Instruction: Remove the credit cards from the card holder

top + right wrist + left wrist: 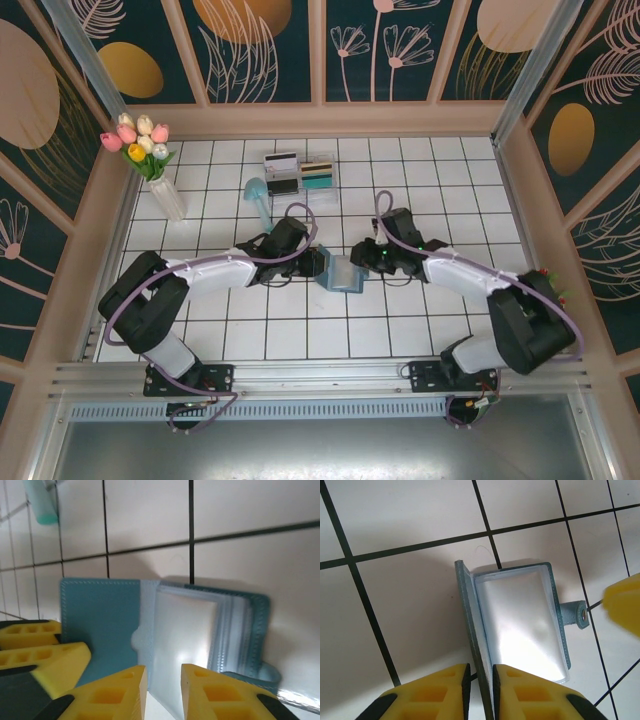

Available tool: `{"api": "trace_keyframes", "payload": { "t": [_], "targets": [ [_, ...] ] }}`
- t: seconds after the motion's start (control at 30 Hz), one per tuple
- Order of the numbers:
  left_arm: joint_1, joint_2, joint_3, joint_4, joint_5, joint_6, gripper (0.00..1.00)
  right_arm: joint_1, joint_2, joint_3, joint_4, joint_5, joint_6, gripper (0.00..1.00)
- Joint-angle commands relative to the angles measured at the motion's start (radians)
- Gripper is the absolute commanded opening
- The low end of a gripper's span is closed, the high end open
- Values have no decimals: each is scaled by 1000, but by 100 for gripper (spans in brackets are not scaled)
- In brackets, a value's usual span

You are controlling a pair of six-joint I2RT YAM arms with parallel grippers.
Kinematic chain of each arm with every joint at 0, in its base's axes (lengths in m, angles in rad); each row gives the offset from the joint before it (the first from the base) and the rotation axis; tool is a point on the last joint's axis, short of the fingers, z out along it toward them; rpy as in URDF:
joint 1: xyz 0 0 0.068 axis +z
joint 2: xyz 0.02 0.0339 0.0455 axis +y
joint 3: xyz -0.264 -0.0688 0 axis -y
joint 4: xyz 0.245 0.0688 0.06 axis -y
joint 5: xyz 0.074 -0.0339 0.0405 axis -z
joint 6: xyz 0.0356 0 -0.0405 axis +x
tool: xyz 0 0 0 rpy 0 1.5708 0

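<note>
While it lies opened on the white tiled table (240,330), the card holder (340,274) sits between the two arms, about mid-table. Its long axis runs from side to side, from one gripper to the other. Its small snap tab (578,615) points toward the right arm's side. The teal cover (466,605) on the left arm's side stands up on edge, and the stack of glossy clear sleeves (185,630) lies beside it. Glare hides whether any sleeve has a card in it.

The left gripper (481,671) is closing on the near end of that upright cover, one yellow finger on each face. The right gripper (163,674) has its fingers a little apart on either side of the sleeves' lower edge. Whether they actually pinch it cannot be told.

Well behind the holder, near the back wall, stands a clear two-compartment box (301,158), and the credit cards (281,172) are in it. The left compartment holds a white card with a dark band. The right compartment holds teal and yellow-orange cards (318,174). At the back left, a clear vase (165,198) holds pink, white and yellow tulips (140,140).
</note>
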Motion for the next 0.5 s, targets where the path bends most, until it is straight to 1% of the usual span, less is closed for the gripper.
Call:
{"api": "trace_keyframes", "payload": {
  "t": [0.0, 0.1, 0.17, 0.33, 0.47],
  "targets": [
    [-3, 11, -17, -9, -23, -33, 15, 19, 82, 23, 17, -50, 22, 26],
    [-2, 2, -40, 12, -16, -63, 5, 18, 128, 20, 13, -53, 23, 26],
    [-2, -14, -64, 37, -24, -67, 0, 15, 155, 22, 13, -57, 20, 26],
    [-3, -110, -160, 156, -67, -20, 0, 5, 194, 35, -10, -46, 17, 26],
    [-3, -191, -211, 225, -108, 49, 0, 6, 144, 25, 34, -47, 17, 28]
  ]
}}
